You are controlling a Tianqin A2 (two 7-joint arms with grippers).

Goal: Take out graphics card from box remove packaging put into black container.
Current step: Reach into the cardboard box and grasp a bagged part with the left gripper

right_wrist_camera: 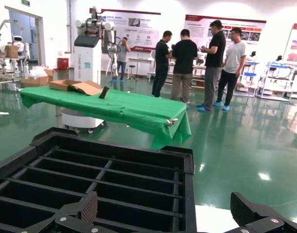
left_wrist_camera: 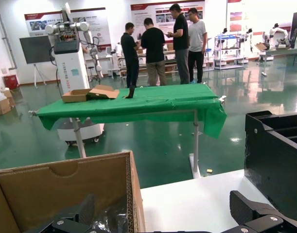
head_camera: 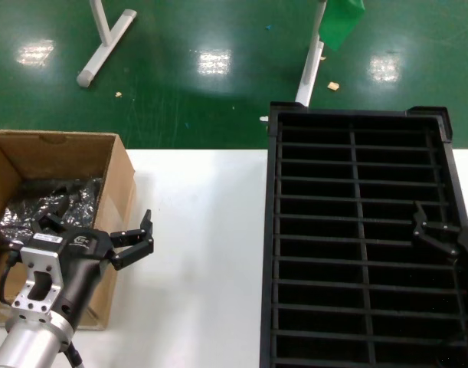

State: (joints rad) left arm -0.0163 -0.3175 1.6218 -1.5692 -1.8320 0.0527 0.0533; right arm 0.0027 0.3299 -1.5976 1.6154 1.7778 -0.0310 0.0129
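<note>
The brown box stands at the table's left with crinkly dark-silver packaging lying inside. No bare graphics card shows. My left gripper is open and straddles the box's right wall, one finger over the packaging and one over the table. In the left wrist view that wall runs between the fingers. The black container fills the right side, and the slots in view hold nothing. My right gripper hangs open over its right rim, holding nothing.
The white table lies bare between box and container. Beyond its far edge is green floor with white stand legs. A green-clothed table and several people stand farther off.
</note>
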